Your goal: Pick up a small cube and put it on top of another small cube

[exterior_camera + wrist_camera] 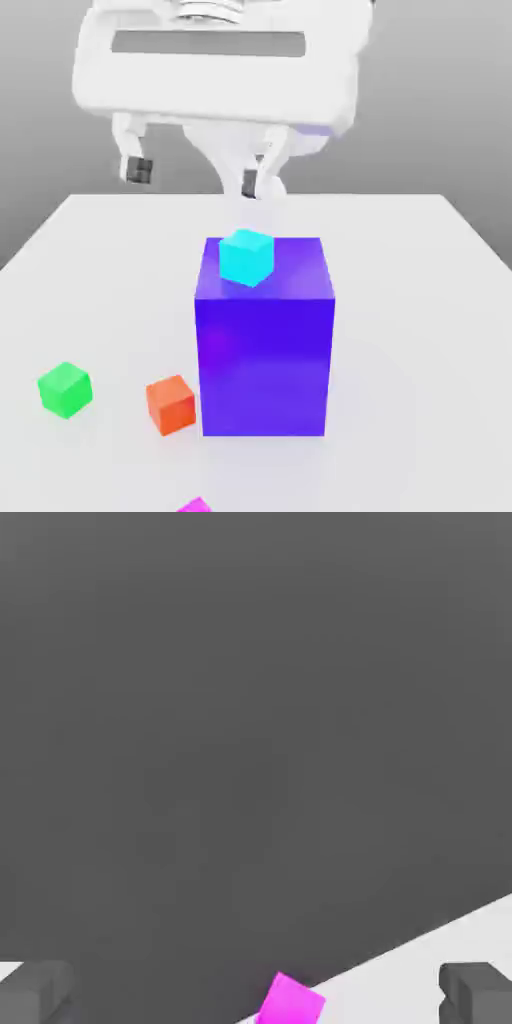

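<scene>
The small magenta-pink cube (195,506) lies on the white table at the near edge of the exterior view, partly cut off by the picture's border. It also appears in the hand view as a pink cube (290,1001) at the table's edge, between the two dark fingertips (36,990). My gripper (195,177) hangs high above the table's near side, in front of a tall blue block (265,340), with its jaws wide open and nothing between them. A small cyan cube (246,256) rests on top of the blue block, lower than the gripper and behind it.
A green cube (65,389) sits on the table (420,330) at the exterior view's left. An orange cube (171,403) stands close beside the blue block's lower left corner. The blue block rises in the middle of the table.
</scene>
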Available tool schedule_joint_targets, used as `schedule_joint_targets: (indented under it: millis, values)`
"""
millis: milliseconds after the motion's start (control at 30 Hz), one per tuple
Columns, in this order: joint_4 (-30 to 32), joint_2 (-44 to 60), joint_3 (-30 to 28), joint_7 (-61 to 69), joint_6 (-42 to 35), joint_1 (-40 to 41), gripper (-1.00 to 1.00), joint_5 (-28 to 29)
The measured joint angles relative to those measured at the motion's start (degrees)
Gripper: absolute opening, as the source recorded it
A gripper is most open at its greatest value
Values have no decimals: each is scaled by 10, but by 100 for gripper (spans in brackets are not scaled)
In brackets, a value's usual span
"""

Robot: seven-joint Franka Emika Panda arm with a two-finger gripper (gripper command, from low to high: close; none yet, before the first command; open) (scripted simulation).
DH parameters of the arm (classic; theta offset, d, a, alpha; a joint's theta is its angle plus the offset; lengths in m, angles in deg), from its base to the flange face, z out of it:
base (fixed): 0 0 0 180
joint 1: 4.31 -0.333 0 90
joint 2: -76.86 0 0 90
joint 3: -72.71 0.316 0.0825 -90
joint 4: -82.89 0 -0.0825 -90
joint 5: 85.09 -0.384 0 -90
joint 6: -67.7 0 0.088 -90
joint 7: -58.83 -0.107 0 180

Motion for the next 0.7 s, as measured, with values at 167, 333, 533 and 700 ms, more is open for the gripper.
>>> schedule_joint_targets:
  millis: [167, 333, 533, 700]
  values:
    - [-5, 102, -4, -72, 27, 14, 0, 13]
    - [-9, 201, -11, -127, 58, 14, 0, 1]
    - [-15, 315, -11, -167, 102, 20, 0, -42]
    - [-32, 395, -25, -179, 160, 10, -100, -34]
